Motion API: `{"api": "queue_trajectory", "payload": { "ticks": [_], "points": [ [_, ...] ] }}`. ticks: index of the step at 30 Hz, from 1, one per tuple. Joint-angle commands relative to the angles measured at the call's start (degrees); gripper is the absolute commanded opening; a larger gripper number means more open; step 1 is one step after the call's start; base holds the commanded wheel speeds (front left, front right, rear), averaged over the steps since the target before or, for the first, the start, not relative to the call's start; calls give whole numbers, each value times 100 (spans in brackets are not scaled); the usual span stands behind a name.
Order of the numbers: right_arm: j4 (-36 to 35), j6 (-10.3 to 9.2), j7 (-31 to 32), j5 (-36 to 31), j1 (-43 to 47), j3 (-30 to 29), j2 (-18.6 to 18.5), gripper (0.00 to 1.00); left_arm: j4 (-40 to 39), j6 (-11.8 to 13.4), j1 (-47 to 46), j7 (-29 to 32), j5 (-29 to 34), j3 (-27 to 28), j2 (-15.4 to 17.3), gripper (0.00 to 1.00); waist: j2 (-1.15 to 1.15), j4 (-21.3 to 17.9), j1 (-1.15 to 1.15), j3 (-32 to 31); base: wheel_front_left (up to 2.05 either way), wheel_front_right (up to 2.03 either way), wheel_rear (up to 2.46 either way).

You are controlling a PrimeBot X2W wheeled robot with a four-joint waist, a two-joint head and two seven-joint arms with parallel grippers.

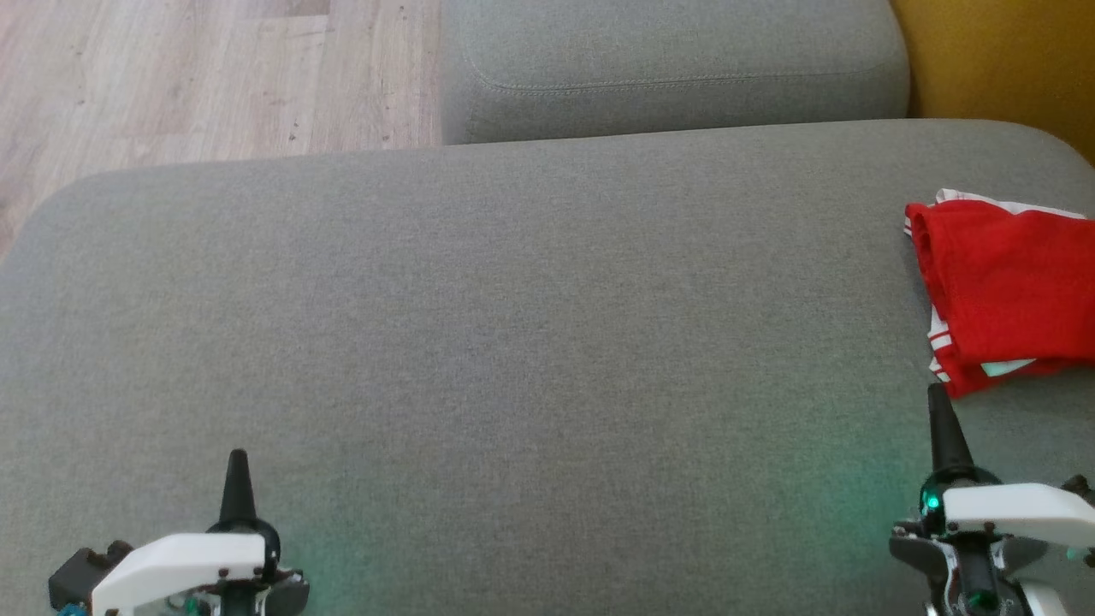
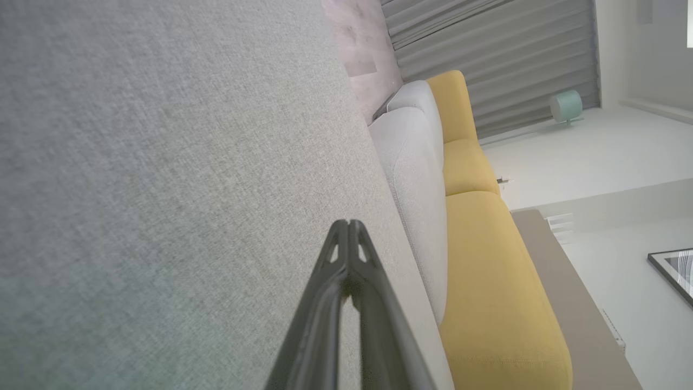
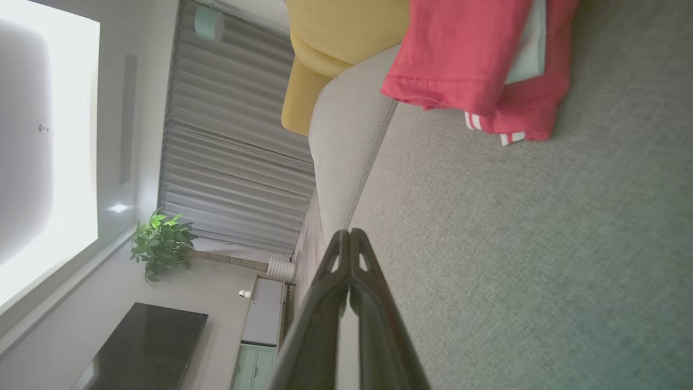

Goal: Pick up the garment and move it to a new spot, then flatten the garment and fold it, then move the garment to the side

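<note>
1. We see a broad grey seat cushion (image 1: 479, 325) spanning most of the head view. Its fabric is smooth, and it carries the garment at its right side.
2. Beyond its far edge lies a second grey cushion (image 1: 667, 68) with a stitched seam along its front.
3. A pale wooden floor (image 1: 171, 77) occupies the upper left of the head view.
4. Yellow upholstery (image 1: 1001, 60) appears in the upper right corner, beside the second grey cushion.
5. The garment (image 1: 1009, 291) is red with white stripes at its hem. It lies folded into a compact stack at the right end of the seat cushion and is cut off by the right edge of the head view. In the right wrist view we see its layered edges (image 3: 460, 54) resting flat on the cushion.
6. The right hand (image 1: 941, 419) sits low at the lower right with its two dark fingers pressed together and nothing held between them. Its tip is near the garment's nearest corner, and the right wrist view (image 3: 349, 235) shows bare grey fabric between the two.
7. The left hand (image 1: 237, 466) sits at the lower left, well apart from the garment. Its fingers likewise meet at the tip (image 2: 348, 227) over bare cushion.
</note>
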Motion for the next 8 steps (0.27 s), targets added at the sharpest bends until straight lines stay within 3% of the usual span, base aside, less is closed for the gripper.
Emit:
{"api": "queue_trajectory", "payload": {
  "ticks": [1,8],
  "points": [
    [-182,-3,67,241,-359,46,-129,0,-156,-85,-319,45,-160,249,-15,0,0,-3,0,0,0,0,0],
    [-177,-4,145,657,-411,3,-129,0,-150,-188,-380,145,-448,398,-66,0,0,-11,0,1,0,0,0]
  ]
}}
